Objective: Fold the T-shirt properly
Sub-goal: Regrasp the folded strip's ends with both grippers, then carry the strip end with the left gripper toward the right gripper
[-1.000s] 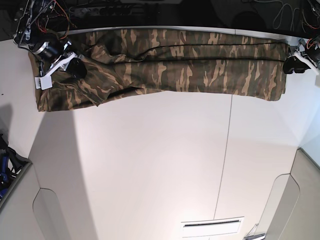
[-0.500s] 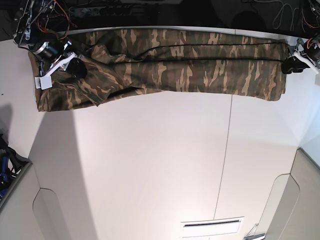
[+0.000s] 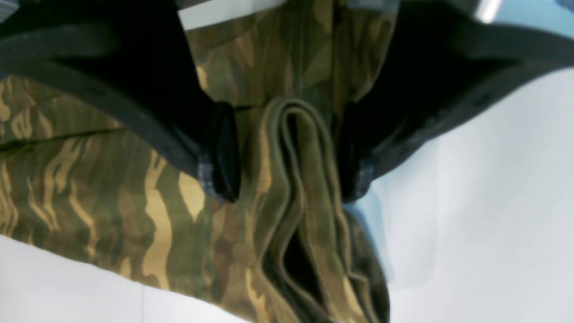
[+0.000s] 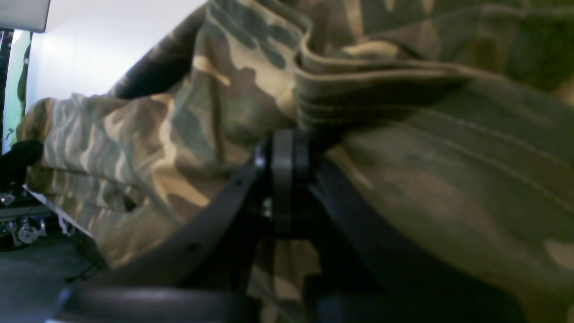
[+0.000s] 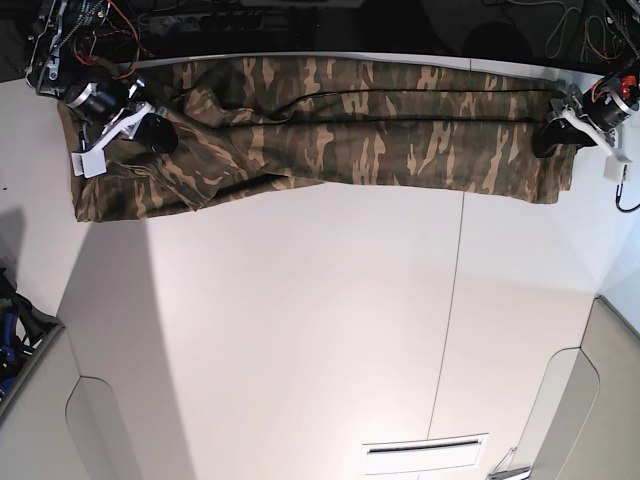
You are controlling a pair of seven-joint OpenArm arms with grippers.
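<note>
Wrist views alone show left pincer (image 3: 287, 152) agape around T-shirt (image 5: 330, 120) hem, right pincer (image 4: 282, 152) clamped on cloth.

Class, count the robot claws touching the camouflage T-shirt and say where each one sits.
2. The right claw is on the T-shirt at its left end in the base view; the left claw is at its right end.

Not seeing anything readable here, no text, labels, brand marks or numbers showing in any of the three views. The shirt (image 5: 330, 120) is showing only its camo print, and the white tags hanging off the arms in the base view are looking blank or just too small to make out.
</note>
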